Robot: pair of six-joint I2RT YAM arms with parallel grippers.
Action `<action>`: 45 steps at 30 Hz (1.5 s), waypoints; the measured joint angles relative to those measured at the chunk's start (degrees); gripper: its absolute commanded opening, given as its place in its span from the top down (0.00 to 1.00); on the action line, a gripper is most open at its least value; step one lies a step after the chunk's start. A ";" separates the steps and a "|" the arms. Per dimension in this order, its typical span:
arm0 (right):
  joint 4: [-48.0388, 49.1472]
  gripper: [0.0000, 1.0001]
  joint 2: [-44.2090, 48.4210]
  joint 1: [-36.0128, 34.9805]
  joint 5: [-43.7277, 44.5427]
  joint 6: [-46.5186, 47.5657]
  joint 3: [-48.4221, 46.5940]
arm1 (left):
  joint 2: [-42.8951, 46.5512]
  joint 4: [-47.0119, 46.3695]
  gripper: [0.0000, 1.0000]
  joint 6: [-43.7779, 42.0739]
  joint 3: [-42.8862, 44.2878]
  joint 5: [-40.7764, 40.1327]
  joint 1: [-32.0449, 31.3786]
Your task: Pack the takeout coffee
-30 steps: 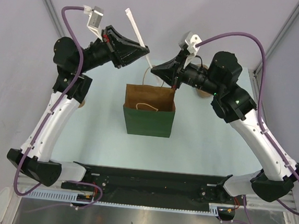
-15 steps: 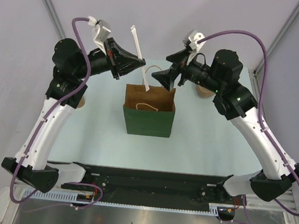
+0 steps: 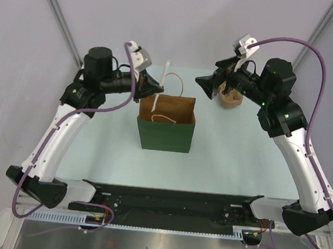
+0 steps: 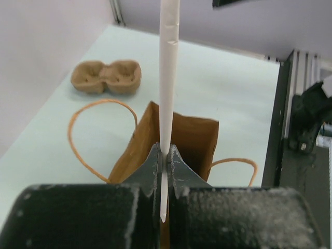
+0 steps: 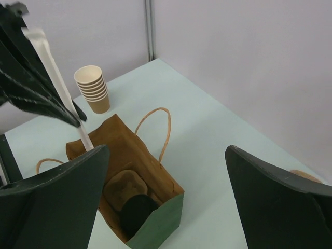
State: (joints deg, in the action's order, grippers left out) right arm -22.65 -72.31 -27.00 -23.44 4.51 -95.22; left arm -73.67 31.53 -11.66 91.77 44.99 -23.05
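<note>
Now the wrapped straw (image 4: 167, 78) is with my left pincer (image 4: 166, 155), clamped tight on its lower part, tip over the paper bag (image 3: 166, 133). My right pincer (image 3: 205, 85), which gripped it a second ago, stands wide open, empty, drawn aside. The takeout coffee (image 5: 136, 212) sits inside the bag (black lid showing). Handover judged complete; straw drop outstanding.

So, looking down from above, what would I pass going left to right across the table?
The left arm → paper bag → right gripper, jaws open → pulp cup carrier.
</note>
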 measured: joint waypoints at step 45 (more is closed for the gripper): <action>-4.44 0.00 -5.40 13.22 -5.18 -3.02 -0.96 | -12.68 21.51 0.01 -6.01 26.91 -7.30 10.27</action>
State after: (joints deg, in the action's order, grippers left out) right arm -27.09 -77.71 -13.78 -28.62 1.50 -96.18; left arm -86.35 53.04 -17.67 118.67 37.69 -12.78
